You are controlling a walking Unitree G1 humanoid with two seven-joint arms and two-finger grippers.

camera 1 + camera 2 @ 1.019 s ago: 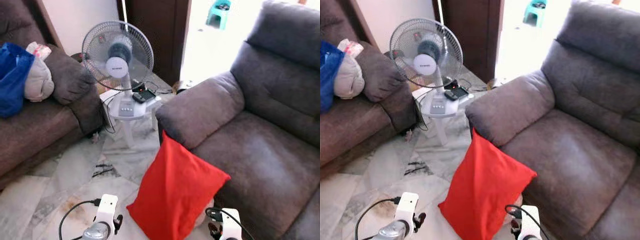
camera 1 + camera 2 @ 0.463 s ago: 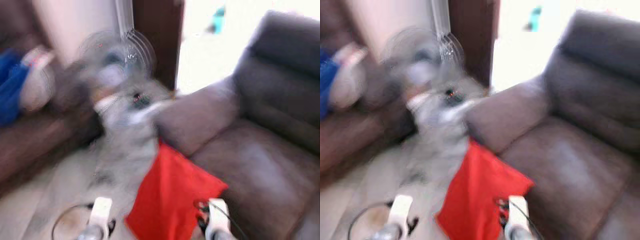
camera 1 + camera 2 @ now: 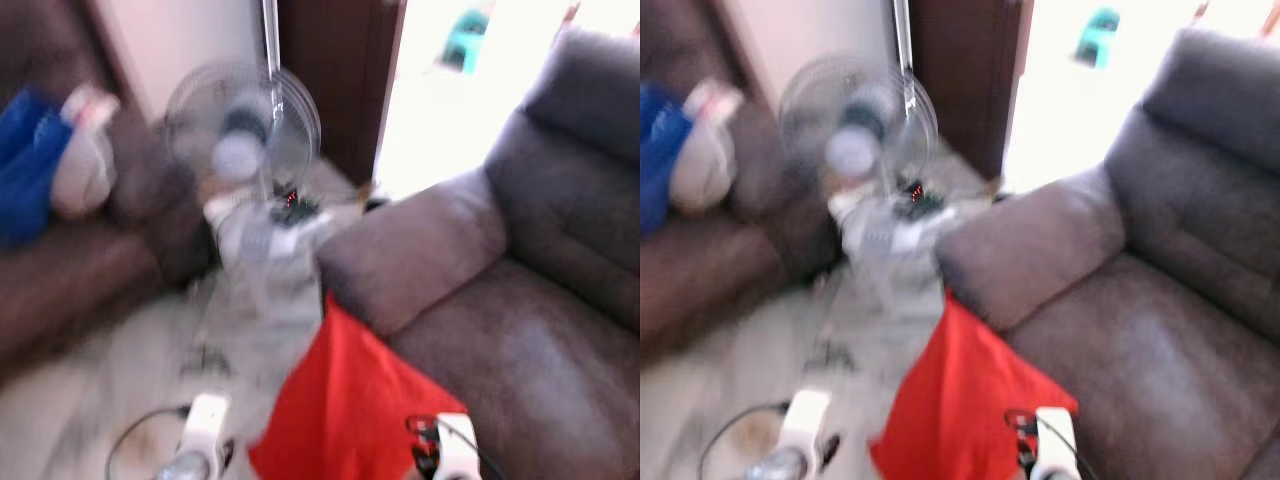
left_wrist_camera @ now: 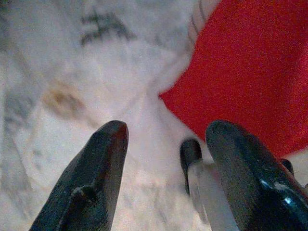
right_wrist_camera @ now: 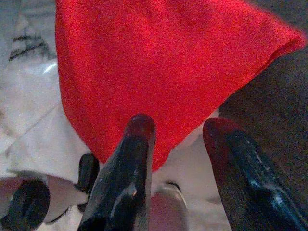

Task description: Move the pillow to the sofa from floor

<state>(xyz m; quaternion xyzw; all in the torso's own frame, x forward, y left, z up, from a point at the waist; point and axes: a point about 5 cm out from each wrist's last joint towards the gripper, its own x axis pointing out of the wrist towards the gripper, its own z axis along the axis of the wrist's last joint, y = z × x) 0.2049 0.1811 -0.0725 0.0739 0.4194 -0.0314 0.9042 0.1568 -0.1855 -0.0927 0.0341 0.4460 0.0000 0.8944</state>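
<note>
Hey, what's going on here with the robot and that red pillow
The robot is closing in on the red pillow, which stands on the marble floor leaning against the grey sofa. Neither gripper holds it yet. The right gripper is open and aimed at the pillow's lower part; the left gripper is open over the floor beside it. The head views are blurred. A fan stands behind.

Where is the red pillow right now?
In the head views the red pillow stands on the marble floor, leaning against the front of the grey sofa on the robot's right, just below its armrest.
</note>
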